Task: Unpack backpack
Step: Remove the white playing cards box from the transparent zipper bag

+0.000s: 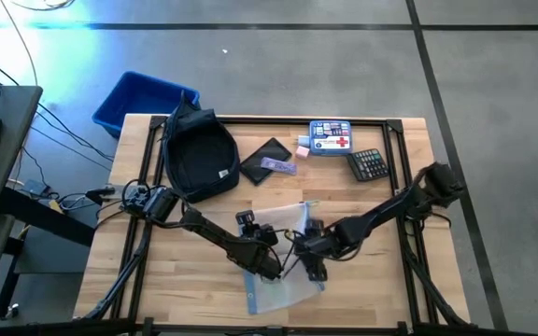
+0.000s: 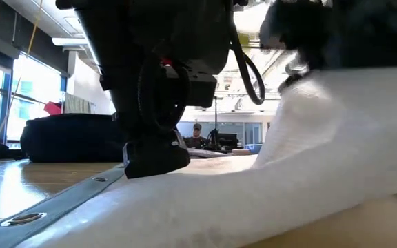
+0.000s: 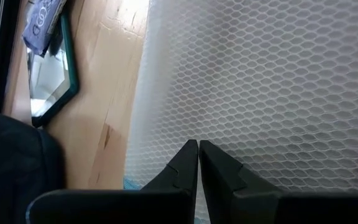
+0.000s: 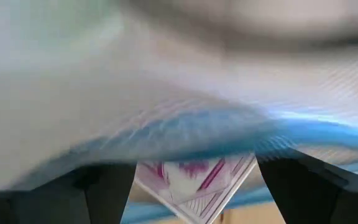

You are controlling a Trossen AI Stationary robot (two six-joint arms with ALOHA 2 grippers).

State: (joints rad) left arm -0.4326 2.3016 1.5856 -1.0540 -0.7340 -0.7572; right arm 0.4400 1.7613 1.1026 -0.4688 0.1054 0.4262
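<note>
A translucent white mesh pouch (image 1: 283,285) with a blue edge lies in the table's near middle. My left gripper (image 3: 197,155) is shut, with its tips on the mesh. My right gripper (image 4: 197,186) stands open at the pouch's blue-edged end (image 4: 185,134), and a pink-and-white card (image 4: 191,177) shows between its fingers. In the low view the pouch (image 2: 267,186) rises from the table toward the right arm. The dark navy backpack (image 1: 197,154) rests on its back at the far left of the table, untouched. My left gripper sets its shut fingertips (image 3: 191,152) on the pouch's mesh face (image 3: 241,93), slanting down from the table's left. That part of the pouch (image 2: 185,176) lies flat on the table under it. Whether a layer is pinched between the tips I cannot tell. My right gripper comes from above, slanting down, with its fingers (image 4: 104,186) spread wide at the pouch's blue-edged end (image 4: 241,127). That end is raised off the table. The view is blurred, so I cannot tell whether the fingers are inside the mouth or only against it.
Along the far edge lie a flat black case (image 1: 267,157) with a purple packet on it, a blue first-aid box (image 1: 330,137) and a black calculator (image 1: 369,164). A bright blue bin (image 1: 143,98) stands off the table's far left corner.
</note>
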